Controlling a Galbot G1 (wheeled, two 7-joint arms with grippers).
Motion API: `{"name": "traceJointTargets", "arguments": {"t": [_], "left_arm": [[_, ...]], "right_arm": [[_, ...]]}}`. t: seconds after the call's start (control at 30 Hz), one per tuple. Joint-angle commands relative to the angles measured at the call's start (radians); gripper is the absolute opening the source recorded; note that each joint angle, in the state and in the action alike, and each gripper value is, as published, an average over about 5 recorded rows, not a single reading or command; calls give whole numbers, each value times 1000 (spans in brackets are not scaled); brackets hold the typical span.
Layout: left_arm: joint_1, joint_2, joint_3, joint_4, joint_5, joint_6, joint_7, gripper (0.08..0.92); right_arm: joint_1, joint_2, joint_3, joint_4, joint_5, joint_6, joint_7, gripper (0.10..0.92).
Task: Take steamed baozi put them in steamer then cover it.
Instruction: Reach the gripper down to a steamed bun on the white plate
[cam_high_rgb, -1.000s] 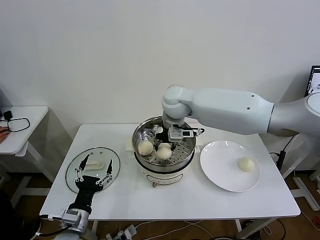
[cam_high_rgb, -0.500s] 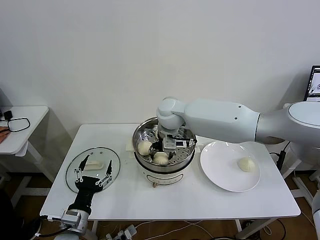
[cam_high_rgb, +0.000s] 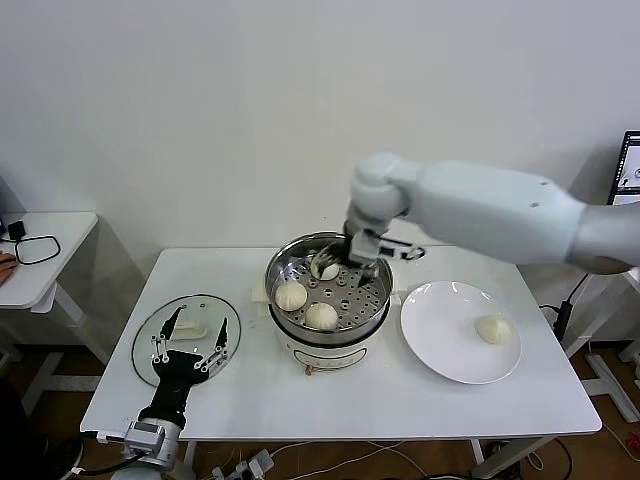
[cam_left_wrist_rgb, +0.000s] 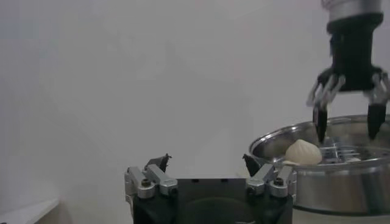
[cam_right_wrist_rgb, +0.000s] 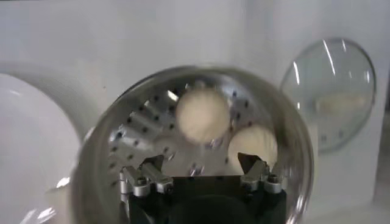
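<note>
The steamer (cam_high_rgb: 328, 300) stands mid-table with its perforated tray showing. Two baozi lie in it at the left (cam_high_rgb: 291, 295) and the front (cam_high_rgb: 321, 316). A third (cam_high_rgb: 324, 268) shows at the back, partly behind my right gripper (cam_high_rgb: 352, 262). That gripper hangs open and empty just above the steamer's back part. In the right wrist view two baozi lie beyond its open fingertips (cam_right_wrist_rgb: 201, 161). The fourth baozi (cam_high_rgb: 493, 329) lies on the white plate (cam_high_rgb: 440, 345). My left gripper (cam_high_rgb: 188, 345) rests open over the glass lid (cam_high_rgb: 150, 345).
The glass lid with its white handle (cam_high_rgb: 190, 331) lies flat at the table's left. The plate is right of the steamer. A side table (cam_high_rgb: 40, 250) stands far left. The left wrist view shows the steamer (cam_left_wrist_rgb: 329, 176), one baozi (cam_left_wrist_rgb: 303, 152) and the right gripper (cam_left_wrist_rgb: 347, 91).
My right gripper has let go of a baozi at the steamer's front, then risen out and moved back and to the right. The left arm has not moved.
</note>
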Motion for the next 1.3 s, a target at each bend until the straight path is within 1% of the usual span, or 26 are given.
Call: {"name": "traceJointTargets", "arguments": {"t": [0.03,0.17,0.23,0.4,0.63,0.93,1.3], "left_arm": [[3,-1,18,-6,9,-1,-3,823],[6,-1,25,-12,13,-2,-5,823],[6,-1,27,-14,15,-2,-6,823],[9,-1,35,-18,20,-3,-8,823],[13,-2,45,-23,29,-5,-12,823],[17,-7,53,-22,37,-7,-16,823],[15,-8,62,-24,43,-5,-22,823]], "right_arm": [[27,-332,39,-7,194,-354,-164,823],[-77,-420,75,-32,109,-481,-180,823],[-152,-448,116,-53,57,-513,-183,823],[-361,-467,296,-146,-54,-536,-184,823],[-609,-421,542,-271,-182,-527,-145,823],[-680,-345,650,-402,-248,-514,-93,823],[-709,-286,690,-477,-294,-499,-66,823]]}}
